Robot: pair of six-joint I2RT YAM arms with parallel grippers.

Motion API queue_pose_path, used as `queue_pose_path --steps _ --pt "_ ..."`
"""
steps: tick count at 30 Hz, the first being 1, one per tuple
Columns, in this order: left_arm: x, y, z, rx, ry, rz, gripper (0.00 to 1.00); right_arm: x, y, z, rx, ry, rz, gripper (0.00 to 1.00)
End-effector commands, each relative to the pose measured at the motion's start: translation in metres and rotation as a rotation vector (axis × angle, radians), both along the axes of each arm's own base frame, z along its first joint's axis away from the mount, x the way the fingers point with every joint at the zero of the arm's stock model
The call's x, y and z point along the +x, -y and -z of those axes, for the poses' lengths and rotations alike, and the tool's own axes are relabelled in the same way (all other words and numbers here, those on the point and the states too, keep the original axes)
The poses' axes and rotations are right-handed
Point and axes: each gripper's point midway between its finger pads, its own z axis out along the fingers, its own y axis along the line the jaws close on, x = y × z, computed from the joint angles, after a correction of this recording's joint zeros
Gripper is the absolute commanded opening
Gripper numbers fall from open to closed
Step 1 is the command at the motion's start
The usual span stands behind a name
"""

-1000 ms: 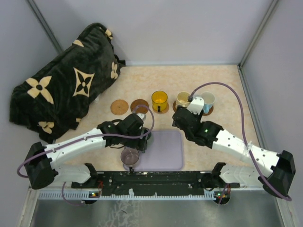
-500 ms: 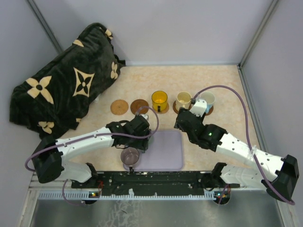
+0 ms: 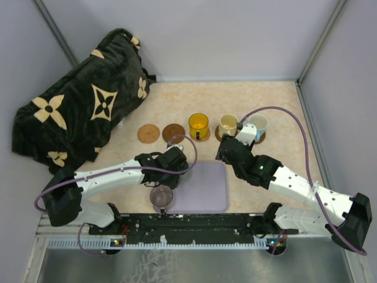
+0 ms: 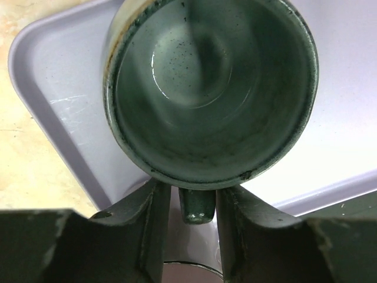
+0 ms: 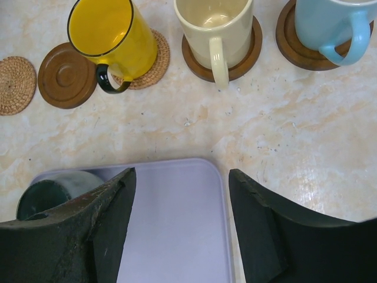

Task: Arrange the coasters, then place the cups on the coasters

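The dark green cup [image 4: 206, 88] stands upright at the lavender tray's [image 4: 53, 76] left corner. My left gripper [image 4: 193, 197] straddles its handle [image 4: 197, 209], jaws open with narrow gaps on both sides. In the top view the left gripper [image 3: 178, 171] covers that cup. The purple cup [image 3: 161, 196] stands at the tray's near-left edge. Yellow [image 5: 109, 35], cream [image 5: 215, 26] and blue [image 5: 327, 26] cups each sit on a coaster. A bare brown coaster [image 5: 66, 75] and a woven coaster [image 5: 15, 82] lie to their left. My right gripper [image 5: 179, 200] hangs open by the tray's back-right corner, holding nothing.
A dark flowered blanket [image 3: 82, 100] is heaped at the back left. Grey walls close in the table at the back and sides. Both arms reach inward, the left over the tray [image 3: 206, 188], the right by its back-right corner, their wrists well apart.
My left jaws have narrowed around the dark green cup's handle and the wrist has shifted slightly. The right arm has barely moved.
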Motion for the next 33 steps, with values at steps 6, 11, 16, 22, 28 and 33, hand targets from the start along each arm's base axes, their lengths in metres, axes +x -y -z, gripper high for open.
queue_pose_path --steps 6,11,16,22,28,33 --pt "-0.002 -0.006 0.01 0.04 -0.007 -0.007 0.3 0.005 -0.005 -0.015 0.06 0.045 0.007 0.64" --pt "0.001 -0.005 0.008 0.043 0.004 -0.002 0.08 0.005 -0.005 -0.015 0.058 0.043 0.007 0.64" --pt "0.007 -0.003 -0.003 0.028 0.039 -0.024 0.0 0.004 -0.005 -0.015 0.058 0.041 0.006 0.64" --pt "0.023 -0.003 -0.026 -0.005 0.128 -0.08 0.0 0.004 -0.004 -0.011 0.048 0.034 0.004 0.64" --pt "0.04 -0.004 -0.05 -0.05 0.238 -0.133 0.0 0.003 -0.002 -0.007 0.037 0.028 0.006 0.64" --pt "0.058 -0.001 -0.073 -0.108 0.352 -0.178 0.0 0.002 -0.002 -0.004 0.036 0.027 0.006 0.64"
